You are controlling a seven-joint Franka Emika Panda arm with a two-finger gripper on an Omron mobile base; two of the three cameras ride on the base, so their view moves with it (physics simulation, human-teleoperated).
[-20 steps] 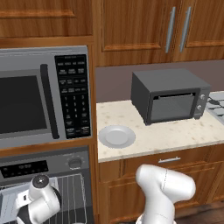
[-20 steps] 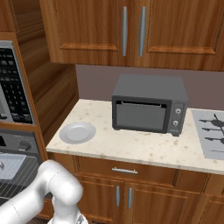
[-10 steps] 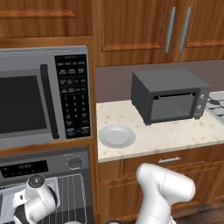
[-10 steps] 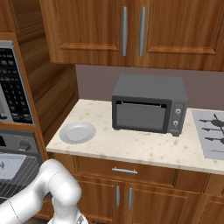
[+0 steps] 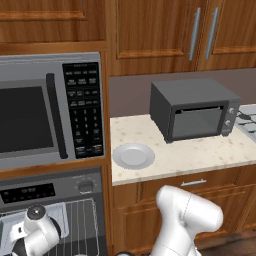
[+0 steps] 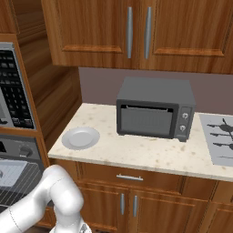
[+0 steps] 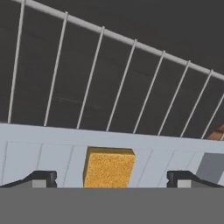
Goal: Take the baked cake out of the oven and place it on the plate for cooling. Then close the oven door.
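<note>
The cake [image 7: 108, 167], a small golden-brown cube, sits on a pale grey tray [image 7: 43, 153] inside the oven [image 5: 60, 187], with a wire rack [image 7: 113, 83] beneath the tray. My gripper [image 7: 113, 179] is open and low in front of the cake. One fingertip stands on each side of it, well apart from it. In the left base view my wrist [image 5: 36, 227] reaches into the oven cavity below the knob [image 5: 85, 186]. The round pale plate [image 5: 133, 155] [image 6: 81, 137] lies empty on the counter's left end. The oven door is out of view.
A microwave [image 5: 45, 110] sits above the oven. A dark toaster oven [image 5: 195, 110] [image 6: 154, 111] stands on the counter [image 6: 145, 154] right of the plate, with a cooktop [image 6: 220, 136] at the far right. Wooden cabinets hang above and below.
My wrist has sunk a little lower and to the left, deeper into the oven. The gripper has stayed open. Plate and counter things have not moved.
</note>
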